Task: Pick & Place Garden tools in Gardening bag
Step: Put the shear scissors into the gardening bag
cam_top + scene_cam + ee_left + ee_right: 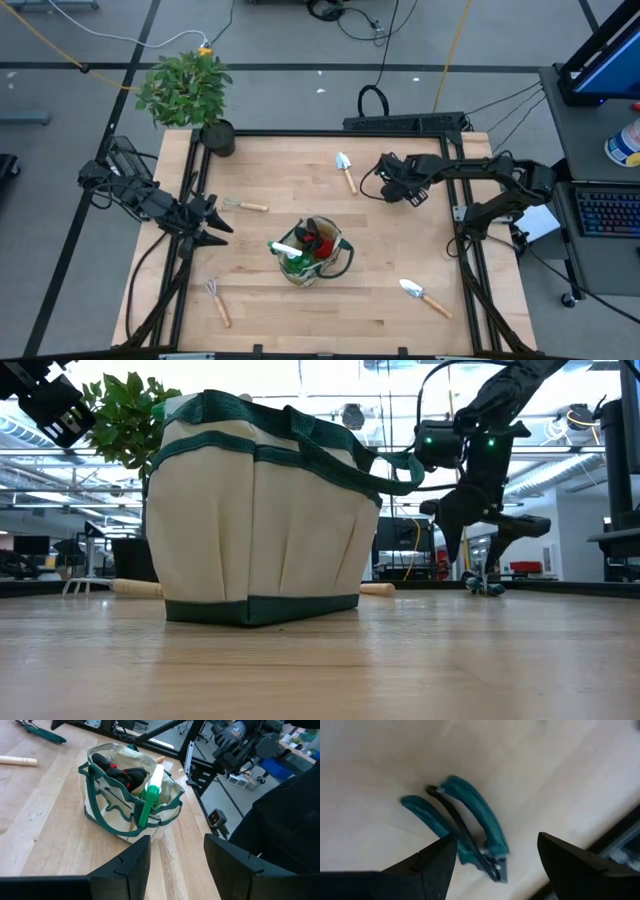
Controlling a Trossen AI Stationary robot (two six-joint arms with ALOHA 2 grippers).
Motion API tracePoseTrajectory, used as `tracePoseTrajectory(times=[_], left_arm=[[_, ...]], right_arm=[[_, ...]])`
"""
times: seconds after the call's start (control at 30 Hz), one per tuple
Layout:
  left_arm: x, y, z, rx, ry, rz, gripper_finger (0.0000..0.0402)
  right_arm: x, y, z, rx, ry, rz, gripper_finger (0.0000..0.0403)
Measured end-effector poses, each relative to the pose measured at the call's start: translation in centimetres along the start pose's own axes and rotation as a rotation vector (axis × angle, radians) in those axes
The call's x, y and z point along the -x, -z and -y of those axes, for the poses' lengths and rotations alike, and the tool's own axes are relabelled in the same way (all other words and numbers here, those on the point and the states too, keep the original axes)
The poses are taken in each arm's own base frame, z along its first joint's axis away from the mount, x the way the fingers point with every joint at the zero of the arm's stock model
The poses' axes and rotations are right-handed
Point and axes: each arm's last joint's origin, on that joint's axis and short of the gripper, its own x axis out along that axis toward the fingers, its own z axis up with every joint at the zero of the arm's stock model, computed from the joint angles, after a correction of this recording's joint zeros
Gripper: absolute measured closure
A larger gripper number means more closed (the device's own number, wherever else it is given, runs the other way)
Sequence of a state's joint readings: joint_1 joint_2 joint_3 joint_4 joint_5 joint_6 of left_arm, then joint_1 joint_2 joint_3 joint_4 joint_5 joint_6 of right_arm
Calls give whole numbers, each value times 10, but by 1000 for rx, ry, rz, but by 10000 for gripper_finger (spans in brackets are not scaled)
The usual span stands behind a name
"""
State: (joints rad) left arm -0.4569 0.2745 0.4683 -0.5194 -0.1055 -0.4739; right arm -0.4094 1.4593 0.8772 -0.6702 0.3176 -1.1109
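- 1 gardening bag standing upright near the table's middle, beige canvas with dark green trim; fills much of the low view, with 1 loop handle drooping to the side.
- Inside the bag: 1 green spray bottle with white head leaning against the rim, plus red-and-black gloves bunched beside it.
- 2 trowels lying loose on the table: 1 near the far edge, 1 near the front right corner.
- 2 pronged wooden-handled tools, both left of the bag: 1 rake just beyond the left gripper, 1 hand fork near the front edge.
- 1 pair of teal-handled pruning shears flat on the wood, directly under the right gripper; hidden beneath that arm in the high view.
- Right gripper poised over the shears, fingers spread wide, nothing held.
- Left gripper waiting left of the bag, pointed toward it, fingers apart, empty.
- 1 potted plant at the far left corner, clear of both arms.
- Table of pale wood, framed by black rails.
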Motion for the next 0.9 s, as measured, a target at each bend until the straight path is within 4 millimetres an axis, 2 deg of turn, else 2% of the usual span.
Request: tracePoseTrajectory(times=[0.37, 0.53, 0.7, 0.9], left_arm=[[0, 0, 0, 3, -9, 5, 213], [0, 0, 0, 10, -9, 5, 213], [0, 0, 0, 53, -9, 5, 213], [0, 0, 0, 57, -9, 6, 213]], right_arm=[[-7, 15, 8, -81, -38, 61, 135], [-20, 18, 13, -114, -60, 79, 135], [-38, 14, 15, -93, -91, 76, 135], [-50, 11, 17, -79, -108, 66, 135]])
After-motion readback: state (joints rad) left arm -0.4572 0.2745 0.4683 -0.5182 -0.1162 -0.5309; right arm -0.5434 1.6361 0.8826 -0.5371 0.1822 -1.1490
